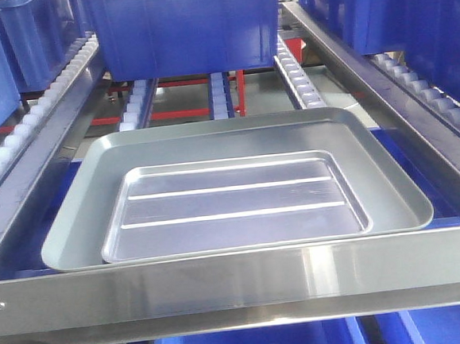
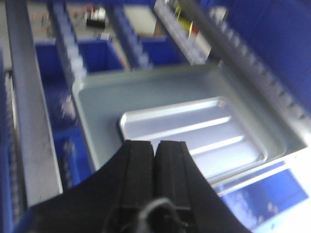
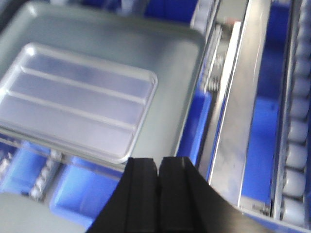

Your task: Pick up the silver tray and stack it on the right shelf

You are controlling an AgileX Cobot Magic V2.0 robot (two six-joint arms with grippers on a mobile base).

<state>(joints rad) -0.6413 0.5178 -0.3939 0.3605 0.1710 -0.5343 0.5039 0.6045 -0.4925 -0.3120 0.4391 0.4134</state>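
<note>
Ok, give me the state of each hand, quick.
Left hand: closed, holding nothing, short of the silver tray.
Right hand: closed, holding nothing.

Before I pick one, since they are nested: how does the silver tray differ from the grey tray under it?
The silver tray is smaller and shinier; the grey tray is larger and duller. The silver tray's base has two long ridges; the grey tray's base looks smooth. Both are rectangular with rounded corners and low rims.

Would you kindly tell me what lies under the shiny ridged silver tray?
The shiny ridged silver tray rests inside a larger dull grey tray. What lies beneath that grey tray is mostly hidden.
</note>
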